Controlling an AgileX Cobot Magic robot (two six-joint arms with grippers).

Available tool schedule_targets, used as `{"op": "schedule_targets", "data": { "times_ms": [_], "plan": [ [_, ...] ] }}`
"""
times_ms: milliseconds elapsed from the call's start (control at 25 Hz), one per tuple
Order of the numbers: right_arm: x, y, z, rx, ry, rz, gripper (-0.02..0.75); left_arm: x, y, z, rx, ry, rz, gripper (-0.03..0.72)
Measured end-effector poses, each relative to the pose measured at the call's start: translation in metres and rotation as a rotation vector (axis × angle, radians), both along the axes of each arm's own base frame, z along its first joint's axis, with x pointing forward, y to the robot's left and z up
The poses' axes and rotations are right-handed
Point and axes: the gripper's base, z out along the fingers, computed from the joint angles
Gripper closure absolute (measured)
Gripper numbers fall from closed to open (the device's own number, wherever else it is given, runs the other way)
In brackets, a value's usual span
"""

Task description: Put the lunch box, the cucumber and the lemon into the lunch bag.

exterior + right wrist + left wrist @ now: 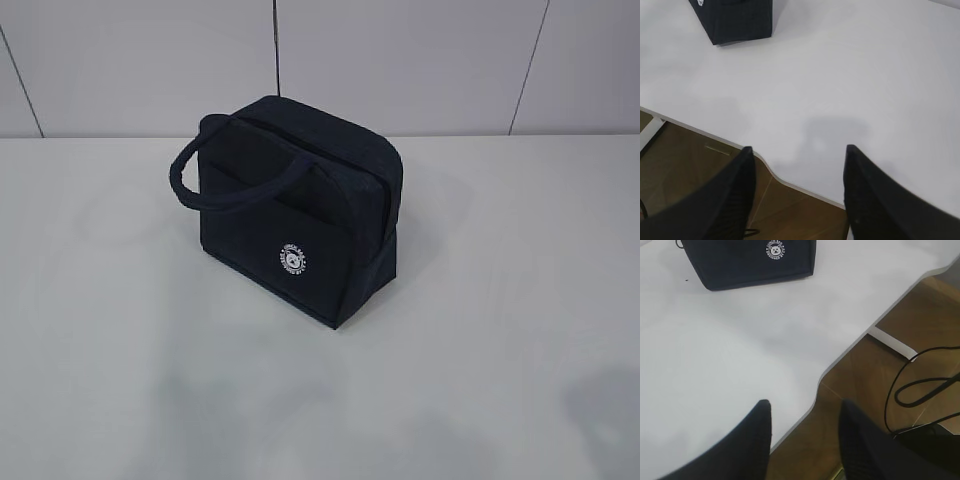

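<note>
The dark navy lunch bag (290, 218) stands upright in the middle of the white table (480, 350), its loop handle up and its round white logo facing me. Its lower front also shows in the left wrist view (755, 262) and a corner in the right wrist view (737, 20). The lunch box, the cucumber and the lemon are out of view. My left gripper (805, 407) hangs over the table's near edge, open and empty. My right gripper (799, 150) hovers over the same edge, open with nothing between its fingers. Neither gripper shows in the exterior view.
The table's wavy front edge (840, 360) runs under both grippers, with brown floor (920, 330) below it. Black cables (920, 385) lie on the floor beside the left gripper. A tiled wall (400, 60) closes the back.
</note>
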Motion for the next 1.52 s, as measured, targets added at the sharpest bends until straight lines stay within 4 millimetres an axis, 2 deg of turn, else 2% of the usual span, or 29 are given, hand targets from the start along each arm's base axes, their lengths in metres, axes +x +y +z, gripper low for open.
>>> {"op": "schedule_targets", "data": {
  "times_ms": [480, 640, 920, 1280, 1520],
  "plan": [
    [0.0003, 0.0001, -0.0003, 0.001, -0.001, 0.000, 0.317, -0.0006, 0.0004, 0.0000, -0.003, -0.004, 0.000, 0.384],
    [0.0002, 0.0000, -0.0002, 0.001, -0.002, 0.000, 0.317, -0.0076, 0.0050, 0.0001, -0.035, -0.052, 0.028, 0.384],
    [0.0000, 0.0003, 0.0000, 0.004, -0.005, -0.024, 0.316, -0.0088, 0.0044, -0.0005, -0.040, -0.067, 0.177, 0.386],
    [-0.0004, 0.0021, 0.0000, 0.003, -0.007, -0.191, 0.317, -0.0064, 0.0018, -0.0011, -0.031, -0.069, 0.421, 0.386],
    [-0.0004, 0.0024, 0.0000, 0.003, -0.007, -0.214, 0.316, -0.0058, 0.0013, -0.0011, -0.029, -0.070, 0.482, 0.386]
  ]
}}
